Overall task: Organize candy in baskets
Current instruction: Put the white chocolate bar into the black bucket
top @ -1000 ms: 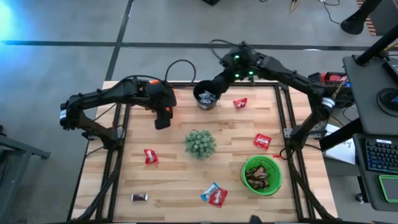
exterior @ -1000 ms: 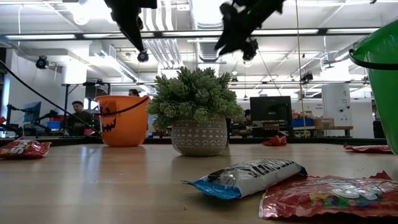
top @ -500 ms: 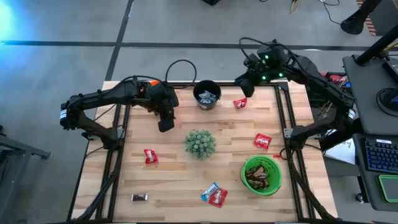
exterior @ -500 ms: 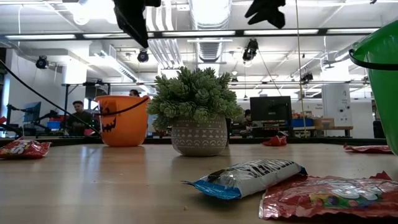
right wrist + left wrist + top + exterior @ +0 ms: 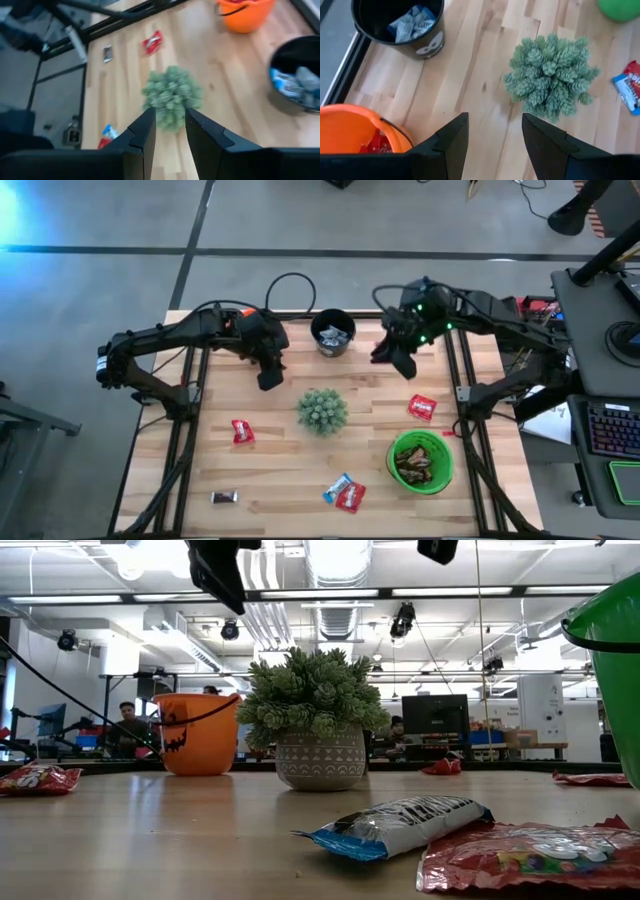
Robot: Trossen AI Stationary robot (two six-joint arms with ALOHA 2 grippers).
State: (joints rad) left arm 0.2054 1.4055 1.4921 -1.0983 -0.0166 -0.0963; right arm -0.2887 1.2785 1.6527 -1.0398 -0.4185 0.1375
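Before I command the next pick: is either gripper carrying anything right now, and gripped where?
Nothing is held. The left gripper hangs open and empty above the wooden table; the right gripper also has a bare gap between its fingers.

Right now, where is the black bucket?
In the high view, the black bucket stands at the table's far edge, between both arms, just beyond the spiky plant.

Even, bright overhead light falls on the table (image 5: 280, 470), with only soft shadows beside the plant (image 5: 322, 411). In the low view, ceiling strip lights glare white and the near candy (image 5: 400, 825) looks slightly soft. The right wrist view is smeared with motion blur; the left wrist view is sharp
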